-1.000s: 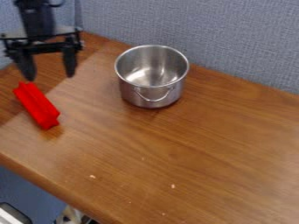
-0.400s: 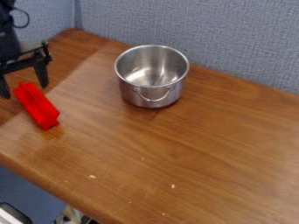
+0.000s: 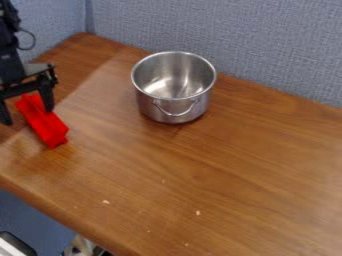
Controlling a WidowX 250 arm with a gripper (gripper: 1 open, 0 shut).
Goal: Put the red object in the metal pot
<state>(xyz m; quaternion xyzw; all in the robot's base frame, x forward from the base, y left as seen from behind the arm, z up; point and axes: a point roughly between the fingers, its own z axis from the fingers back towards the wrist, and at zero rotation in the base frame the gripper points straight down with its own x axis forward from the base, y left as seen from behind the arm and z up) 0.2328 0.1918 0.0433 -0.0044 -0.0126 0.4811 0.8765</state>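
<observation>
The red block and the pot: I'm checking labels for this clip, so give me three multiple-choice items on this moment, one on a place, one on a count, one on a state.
1. Where does the red object lie relative to the metal pot?
A. inside it
B. on the table to its left in the picture, apart from it
C. leaning against its right side

2. How many pots stand on the table?
A. one
B. two
C. three

3. How is the gripper?
A. shut on the red object and lifted
B. shut, far over the pot
C. open, its fingers down at the far end of the red object

Key: 1 B, bare wood separates block and pot. 2 A, only one silver pot shows. 3 C, the two dark fingers stand apart at the block's far end, and the block lies flat on the table.
</observation>
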